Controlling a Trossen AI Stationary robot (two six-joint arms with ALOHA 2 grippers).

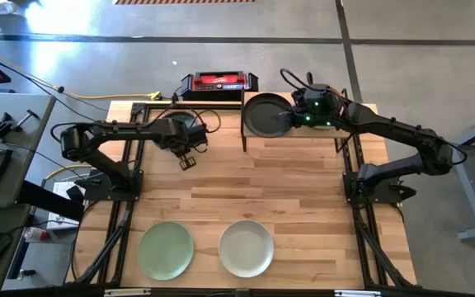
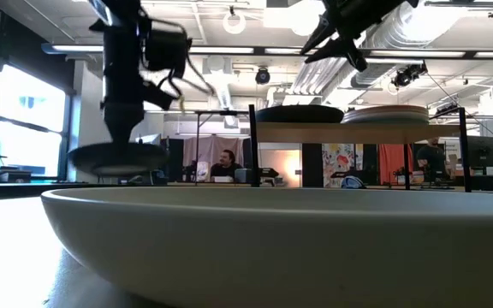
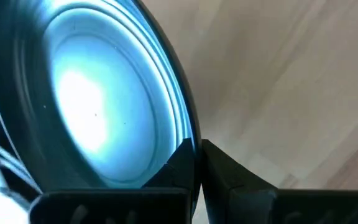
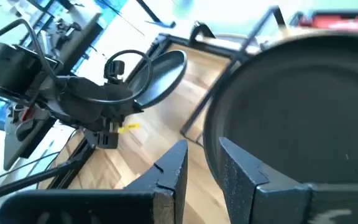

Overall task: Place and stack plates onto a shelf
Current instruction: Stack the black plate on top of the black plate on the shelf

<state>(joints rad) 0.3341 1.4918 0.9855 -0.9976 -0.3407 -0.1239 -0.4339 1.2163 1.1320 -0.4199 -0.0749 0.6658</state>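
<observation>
A black plate (image 1: 266,114) (image 4: 291,118) rests flat on the left half of the light-wood shelf (image 1: 303,140) (image 2: 341,131). Pale plates (image 2: 388,114) are stacked beside it, under my right arm. My right gripper (image 1: 297,115) (image 4: 204,165) (image 2: 336,38) hovers open above the shelf, over the black plate's right rim, touching nothing. My left gripper (image 1: 190,136) (image 3: 197,152) is left of the shelf, shut on a second black plate (image 1: 193,124) (image 2: 118,157) (image 4: 160,71). A light green plate (image 1: 166,250) and an off-white plate (image 1: 246,247) (image 2: 272,239) lie flat near the near edge. My left gripper pinches the second black plate by its rim (image 3: 190,140) between the two fingers. In the low view the arm comes down from above and the plate hangs under it, lifted clear of the table. The right wrist view shows the plate tilted.
A red-and-black box (image 1: 218,82) sits just beyond the table's far edge, left of the shelf. Bare wood lies between the shelf and the two near plates. The shelf's black posts (image 2: 252,145) stand at its corners. A person (image 2: 227,162) sits in the room behind.
</observation>
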